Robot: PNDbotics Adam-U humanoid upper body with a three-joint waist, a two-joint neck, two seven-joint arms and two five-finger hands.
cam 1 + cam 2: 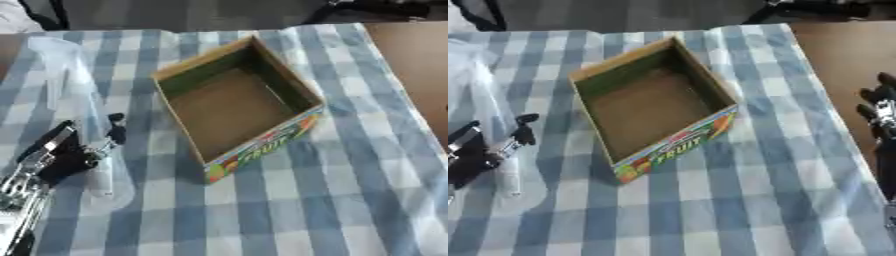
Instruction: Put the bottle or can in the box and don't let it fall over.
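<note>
A clear plastic bottle (77, 95) stands at the left of the table, tilted slightly, its body see-through against the checked cloth. My left hand (66, 155) comes in from the lower left, its black fingers (115, 126) curled round the bottle's middle. An open cardboard box (262, 146) with colourful fruit print on its front wall sits in the middle, just to the right of the bottle; nothing lies inside it. My right hand (881, 112) shows at the right edge in the right eye view, fingers up and relaxed, away from the box.
A blue-and-white checked cloth (289, 210) covers the table. Bare brown tabletop (420, 65) shows at the right beyond the cloth's edge. Dark floor and dark shapes lie past the far edge.
</note>
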